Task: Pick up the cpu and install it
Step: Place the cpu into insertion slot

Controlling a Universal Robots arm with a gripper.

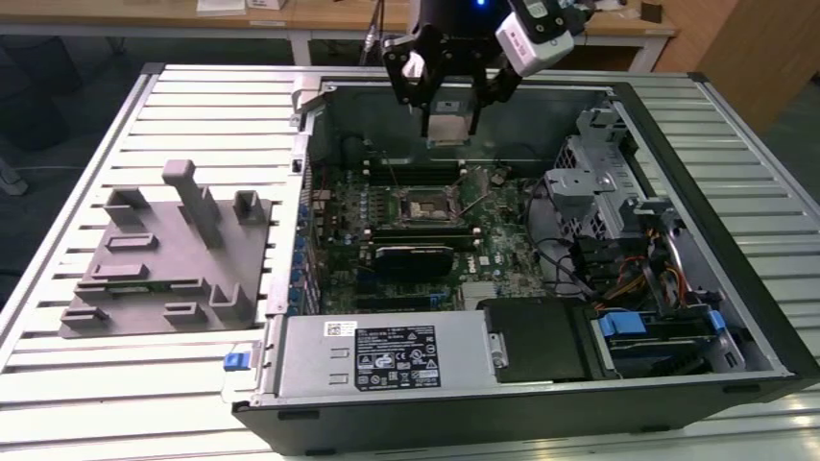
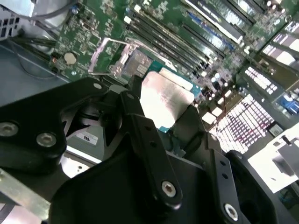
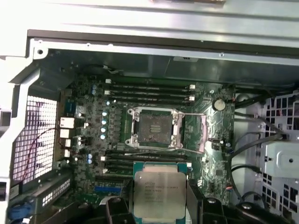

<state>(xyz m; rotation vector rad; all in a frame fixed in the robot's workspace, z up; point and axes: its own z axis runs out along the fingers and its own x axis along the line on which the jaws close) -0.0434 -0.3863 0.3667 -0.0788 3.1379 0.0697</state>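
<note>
End effector (image 1: 451,117) clenched on the cpu (image 1: 448,132), fingers (image 2: 140,126) closed to the chip's width against its opposite edges. The chip hangs in the air inside the open computer case (image 1: 717,240), above the motherboard (image 1: 500,226) and apart from the socket (image 3: 156,128), which lies open with its metal frame (image 3: 194,133) swung to one side. Writing: a few faint printed lines on the chip's silver top in the first wrist view, and a black-and-white label (image 1: 397,355) on the power supply (image 1: 321,360); I cannot make out either. A grey moulded tray (image 1: 167,259) sits on the slatted surface (image 1: 115,394) beside the case.
</note>
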